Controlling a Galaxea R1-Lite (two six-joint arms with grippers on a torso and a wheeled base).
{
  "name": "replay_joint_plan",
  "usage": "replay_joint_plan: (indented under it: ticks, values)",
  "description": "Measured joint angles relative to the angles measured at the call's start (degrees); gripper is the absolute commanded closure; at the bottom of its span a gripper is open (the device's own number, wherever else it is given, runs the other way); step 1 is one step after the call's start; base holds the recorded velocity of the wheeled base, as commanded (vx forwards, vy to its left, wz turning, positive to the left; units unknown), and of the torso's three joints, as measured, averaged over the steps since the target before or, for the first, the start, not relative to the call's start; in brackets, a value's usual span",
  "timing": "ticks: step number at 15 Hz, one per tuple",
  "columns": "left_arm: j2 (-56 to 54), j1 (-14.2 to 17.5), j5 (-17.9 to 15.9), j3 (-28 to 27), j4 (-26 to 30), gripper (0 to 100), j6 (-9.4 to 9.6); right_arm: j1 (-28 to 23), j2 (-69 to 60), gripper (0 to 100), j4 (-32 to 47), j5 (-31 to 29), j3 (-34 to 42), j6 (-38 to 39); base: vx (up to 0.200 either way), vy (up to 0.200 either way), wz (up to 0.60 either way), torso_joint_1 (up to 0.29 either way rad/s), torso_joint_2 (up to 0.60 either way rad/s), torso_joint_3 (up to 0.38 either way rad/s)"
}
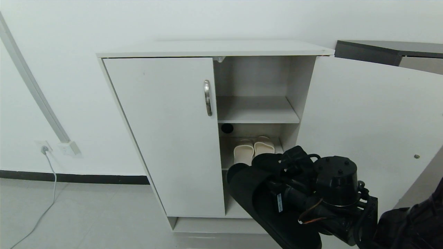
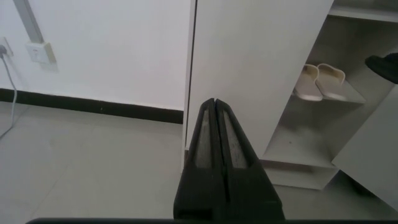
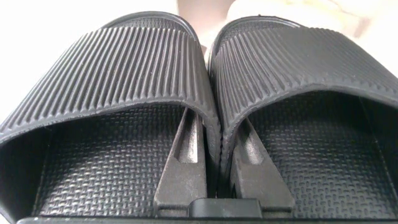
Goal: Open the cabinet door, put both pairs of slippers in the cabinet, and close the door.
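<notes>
Holding the black slippers (image 1: 254, 197) clamped side by side just before the open cabinet (image 1: 214, 48), the right end effector (image 3: 216, 124) has this pair left to stow, white slippers (image 1: 244, 152) already shelved, then the door (image 1: 367, 131) to shut.

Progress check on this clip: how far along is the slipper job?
Done: right door open, white slippers on a shelf inside. In hand: right gripper clamps the black slippers before the opening. Remaining: shelve them, close the door.
</notes>
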Motion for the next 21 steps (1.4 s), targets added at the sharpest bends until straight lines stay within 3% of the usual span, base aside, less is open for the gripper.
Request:
replay_joint_plan:
  ticks: [3, 5, 7, 10, 13, 17, 21]
  values:
    - [0.0, 0.0, 0.0, 0.0, 0.0, 100, -0.07, 1.0, 1.4, 100, -3.3, -0.5, 0.0, -1.2, 0.0, 0.0, 0.0, 0.0, 0.0, 0.0]
    - [0.0, 0.0, 0.0, 0.0, 0.0, 100, -0.02, 1.5, 2.5, 100, -2.1, -3.9, -2.0, -1.6, 0.0, 0.0, 0.0, 0.0, 0.0, 0.0]
    - [0.0, 0.0, 0.0, 0.0, 0.0, 100, 0.0, 2.5, 3.2, 100, 6.1, -10.0, -6.9, 0.4, 0.0, 0.0, 0.0, 0.0, 0.0, 0.0]
    - [0.0, 0.0, 0.0, 0.0, 0.0, 100, 0.0, 4.6, 4.6, 100, 25.5, -18.7, -18.7, 9.3, 0.0, 0.0, 0.0, 0.0, 0.0, 0.0]
    - [0.0, 0.0, 0.0, 0.0, 0.0, 100, 0.0, 6.5, 7.3, 100, 35.0, -29.8, -30.3, 14.8, 0.0, 0.0, 0.0, 0.0, 0.0, 0.0]
    - [0.0, 0.1, 0.0, 0.0, 0.0, 100, 0.0, 7.3, 8.2, 100, 43.0, -31.7, -39.3, 15.2, 0.0, 0.0, 0.0, 0.0, 0.0, 0.0]
    - [0.0, 0.0, 0.0, 0.0, 0.0, 100, 0.0, 5.8, 8.2, 100, 44.7, -31.9, -46.2, 11.5, 0.0, 0.0, 0.0, 0.0, 0.0, 0.0]
